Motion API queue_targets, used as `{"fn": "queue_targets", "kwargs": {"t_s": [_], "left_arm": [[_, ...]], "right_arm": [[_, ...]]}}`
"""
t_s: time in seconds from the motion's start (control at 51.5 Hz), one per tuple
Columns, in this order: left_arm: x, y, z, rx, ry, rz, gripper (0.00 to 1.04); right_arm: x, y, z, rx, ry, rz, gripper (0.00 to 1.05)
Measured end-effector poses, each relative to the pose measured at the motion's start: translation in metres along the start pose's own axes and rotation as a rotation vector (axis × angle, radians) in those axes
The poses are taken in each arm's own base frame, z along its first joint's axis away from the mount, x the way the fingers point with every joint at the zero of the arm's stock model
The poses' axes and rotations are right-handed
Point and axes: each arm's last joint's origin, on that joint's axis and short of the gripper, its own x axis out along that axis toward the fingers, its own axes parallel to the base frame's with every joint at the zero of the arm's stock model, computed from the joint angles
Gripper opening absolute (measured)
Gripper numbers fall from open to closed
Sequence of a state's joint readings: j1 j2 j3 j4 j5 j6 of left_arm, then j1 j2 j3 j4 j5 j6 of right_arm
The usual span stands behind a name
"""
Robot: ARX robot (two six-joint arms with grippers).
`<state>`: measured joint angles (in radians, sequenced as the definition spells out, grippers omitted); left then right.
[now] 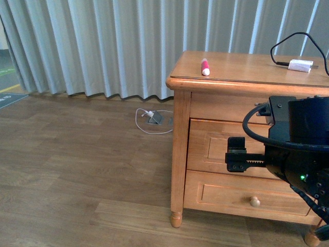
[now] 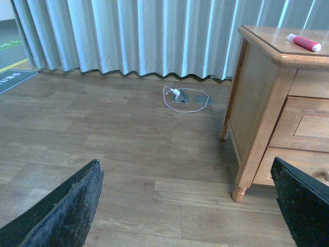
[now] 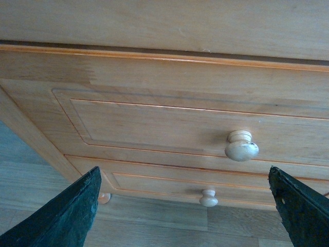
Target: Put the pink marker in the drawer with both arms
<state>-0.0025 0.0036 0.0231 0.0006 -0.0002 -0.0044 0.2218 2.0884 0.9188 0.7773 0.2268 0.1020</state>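
Looking in, I see the marker (image 1: 205, 67) lying near the front left corner of the dresser top (image 1: 247, 69), the drawer (image 3: 154, 123) below shut, my right claw (image 3: 183, 177) gaping empty before its knob (image 3: 241, 145), my left claw (image 2: 187, 172) wide open, empty, over the floor (image 2: 128, 144).

The pink marker (image 1: 205, 67) lies flat near the dresser's front-left corner, white end forward. The drawer (image 3: 154, 121) is shut.
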Motion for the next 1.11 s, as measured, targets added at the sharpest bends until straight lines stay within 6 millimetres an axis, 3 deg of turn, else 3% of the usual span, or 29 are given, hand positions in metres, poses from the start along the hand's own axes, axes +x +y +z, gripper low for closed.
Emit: {"fn": "queue_targets", "kwargs": {"t_s": [0.447,1.107], "left_arm": [[0.000,0.000,0.000,0.000,0.000,0.000,0.99],[0.000,0.000,0.000,0.000,0.000,0.000,0.99]], "right_arm": [[0.048,-0.015,-0.008,0.002,-0.006,-0.061,0.96],[0.063,-0.033,-0.016,-0.020,0.020,-0.106,0.96]]}}
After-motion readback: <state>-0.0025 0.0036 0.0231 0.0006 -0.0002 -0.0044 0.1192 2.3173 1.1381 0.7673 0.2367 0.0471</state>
